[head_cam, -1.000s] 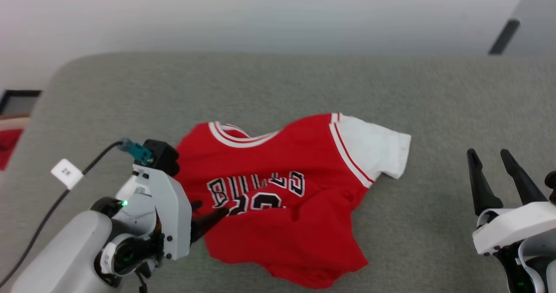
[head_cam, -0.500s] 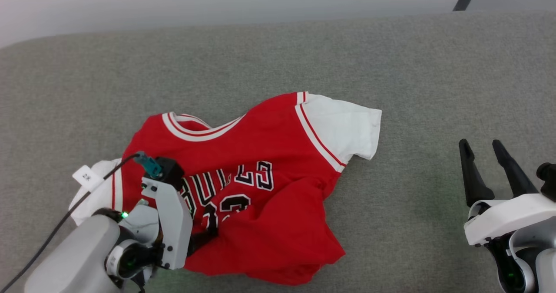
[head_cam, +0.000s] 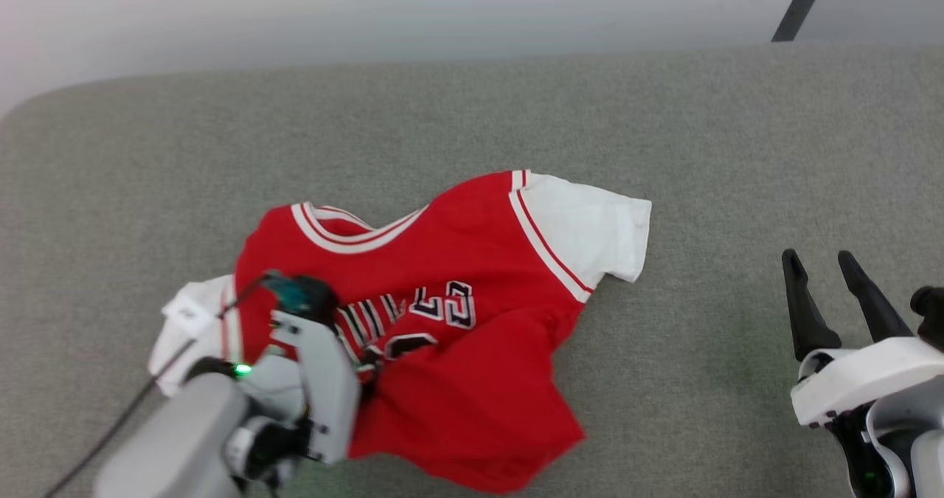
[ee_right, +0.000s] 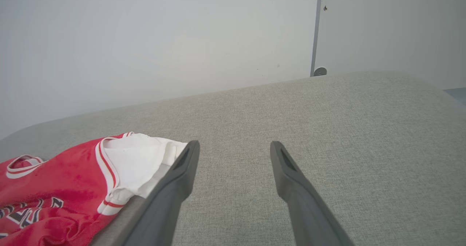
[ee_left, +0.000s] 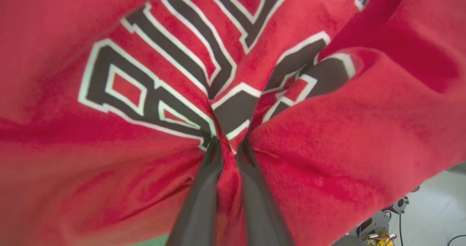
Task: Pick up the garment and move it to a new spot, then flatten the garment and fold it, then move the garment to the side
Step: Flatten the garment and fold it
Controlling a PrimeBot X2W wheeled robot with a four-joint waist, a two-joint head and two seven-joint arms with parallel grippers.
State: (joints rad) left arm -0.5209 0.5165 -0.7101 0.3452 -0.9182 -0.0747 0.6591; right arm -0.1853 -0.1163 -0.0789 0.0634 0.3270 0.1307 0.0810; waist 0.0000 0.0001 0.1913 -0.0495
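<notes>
On the near left of a desk (head_cam: 664,114) covered in grey fabric lies the garment (head_cam: 472,262), a red T-shirt with white sleeves, crumpled and chest side up. Its collar (head_cam: 346,229) points to the far side and its hem (head_cam: 479,468) to the near edge, so its long axis from sleeve to sleeve runs left to right. One white sleeve (head_cam: 590,225) spreads flat at the far right of the shirt, and the other sleeve (head_cam: 188,321) is bunched at the left. The left gripper (ee_left: 228,145) comes in from the near left. Its jaws are pinched together on a raised fold of red cloth at the black-and-white chest lettering (head_cam: 435,310), seen close up in the left wrist view. That grip sits on the left half of the chest, so most of the shirt stretches away from the jaws to the right and toward the far side. The right gripper (head_cam: 817,256) hovers at the near right, its jaws spread wide and empty, well apart from the shirt, with the flat white sleeve the closest part, off to its left. The left arm is therefore the one placed to carry the shirt. Lifted from this single pinch, the cloth would probably hang unevenly, its heavier right side trailing.
</notes>
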